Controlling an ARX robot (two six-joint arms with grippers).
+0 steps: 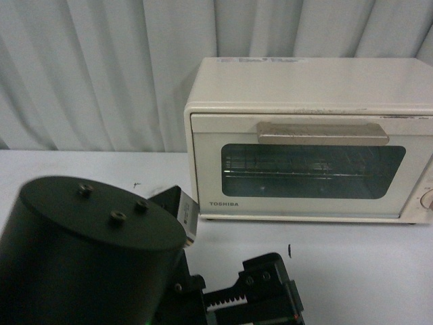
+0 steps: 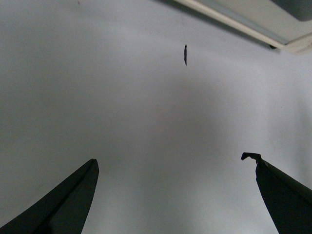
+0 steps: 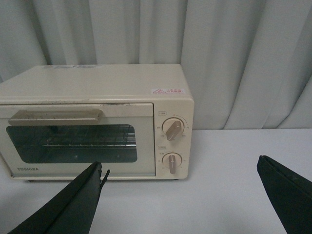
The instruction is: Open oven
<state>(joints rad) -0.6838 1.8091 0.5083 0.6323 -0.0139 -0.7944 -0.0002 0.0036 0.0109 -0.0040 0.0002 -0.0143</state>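
Note:
The cream-white TOSHIBA oven (image 1: 308,139) stands at the back right of the white table, against the curtain. Its glass door (image 1: 311,169) is closed, with the beige bar handle (image 1: 323,133) along the top edge and a wire rack behind the glass. In the right wrist view the oven (image 3: 97,122) and its handle (image 3: 56,116) lie ahead of my right gripper (image 3: 179,163), which is open, empty and well short of the oven. My left gripper (image 2: 175,163) is open over bare table, holding nothing. The oven's bottom edge (image 2: 243,22) shows far ahead of it.
My left arm's dark round housing (image 1: 88,250) fills the front view's lower left, with its gripper body (image 1: 260,288) low in the middle. Two knobs (image 3: 173,130) (image 3: 171,162) sit on the oven's right panel. A small black mark (image 1: 289,250) is on the table (image 1: 352,271).

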